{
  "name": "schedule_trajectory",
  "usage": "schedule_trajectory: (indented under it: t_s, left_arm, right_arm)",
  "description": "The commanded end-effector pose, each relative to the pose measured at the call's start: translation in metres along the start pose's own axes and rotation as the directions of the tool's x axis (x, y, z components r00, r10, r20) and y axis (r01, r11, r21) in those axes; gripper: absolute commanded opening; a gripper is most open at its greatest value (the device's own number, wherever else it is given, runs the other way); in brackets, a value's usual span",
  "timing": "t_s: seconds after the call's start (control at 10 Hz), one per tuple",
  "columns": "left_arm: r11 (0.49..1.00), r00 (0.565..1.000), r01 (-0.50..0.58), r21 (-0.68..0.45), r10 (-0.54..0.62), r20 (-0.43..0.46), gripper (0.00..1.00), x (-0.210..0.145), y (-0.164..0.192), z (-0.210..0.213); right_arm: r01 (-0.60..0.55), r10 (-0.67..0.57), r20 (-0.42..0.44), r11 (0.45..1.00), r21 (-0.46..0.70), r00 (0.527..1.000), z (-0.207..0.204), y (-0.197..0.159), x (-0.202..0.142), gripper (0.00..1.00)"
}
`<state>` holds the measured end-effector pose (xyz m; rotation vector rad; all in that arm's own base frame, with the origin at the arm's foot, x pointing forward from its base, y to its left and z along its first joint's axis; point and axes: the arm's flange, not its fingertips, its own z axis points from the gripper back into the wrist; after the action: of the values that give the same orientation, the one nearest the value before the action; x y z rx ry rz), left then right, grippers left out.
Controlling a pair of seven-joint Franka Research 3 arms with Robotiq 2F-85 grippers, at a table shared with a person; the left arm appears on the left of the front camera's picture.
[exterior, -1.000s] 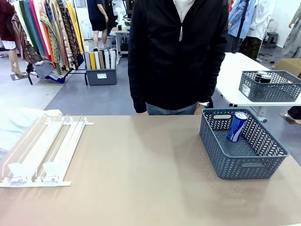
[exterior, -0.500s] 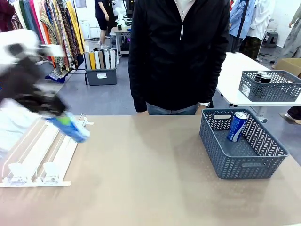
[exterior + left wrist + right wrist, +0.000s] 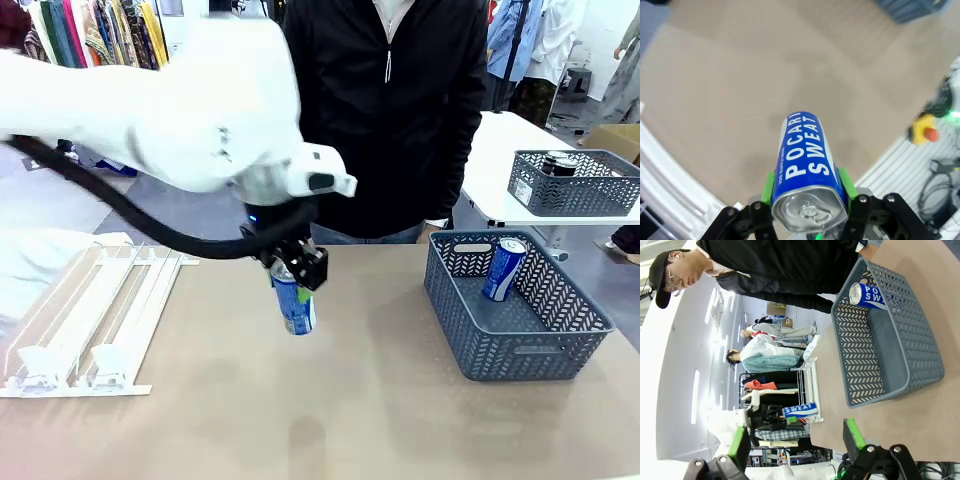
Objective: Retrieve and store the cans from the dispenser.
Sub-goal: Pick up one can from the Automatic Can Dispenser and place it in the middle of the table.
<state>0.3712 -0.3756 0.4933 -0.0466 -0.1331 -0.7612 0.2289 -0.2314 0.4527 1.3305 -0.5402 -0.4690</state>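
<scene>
Left of the basket [image 3: 520, 340], above the bare middle of the table [image 3: 300, 420], my left gripper [image 3: 293, 268] now carries a blue can [image 3: 296, 304], jaws clamped on it; a moment ago it was over the dispenser [image 3: 90, 320], now empty. Another can [image 3: 503, 268] already leans inside the basket. My right gripper [image 3: 797, 442] is spread open, holding nothing.
</scene>
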Motion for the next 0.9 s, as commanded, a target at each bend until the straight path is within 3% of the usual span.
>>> schedule_trajectory:
  t_s: [0.0,0.3,0.4,0.8]
  left_arm:
    - [0.996,0.999,0.004,0.093,0.0,-0.039,0.0,0.029,-0.004,-0.025]
    - [0.998,0.994,-0.036,0.06,0.042,-0.102,0.0,0.053,0.003,-0.086]
    - [0.999,0.994,-0.045,-0.02,0.042,-0.102,0.0,0.054,0.004,-0.08]
    - [0.997,0.995,-0.036,-0.073,0.029,-0.101,0.0,0.057,0.01,-0.085]
  right_arm:
    - [-0.012,0.012,-0.015,1.0,-0.007,1.0,0.003,0.0,-0.003,1.0]
    - [-0.012,0.012,-0.015,1.0,-0.007,1.0,0.003,0.0,-0.003,1.0]
    - [-0.012,0.012,-0.015,1.0,-0.007,1.0,0.003,0.0,-0.003,1.0]
    - [-0.012,0.012,-0.015,1.0,-0.007,1.0,0.003,0.0,-0.003,1.0]
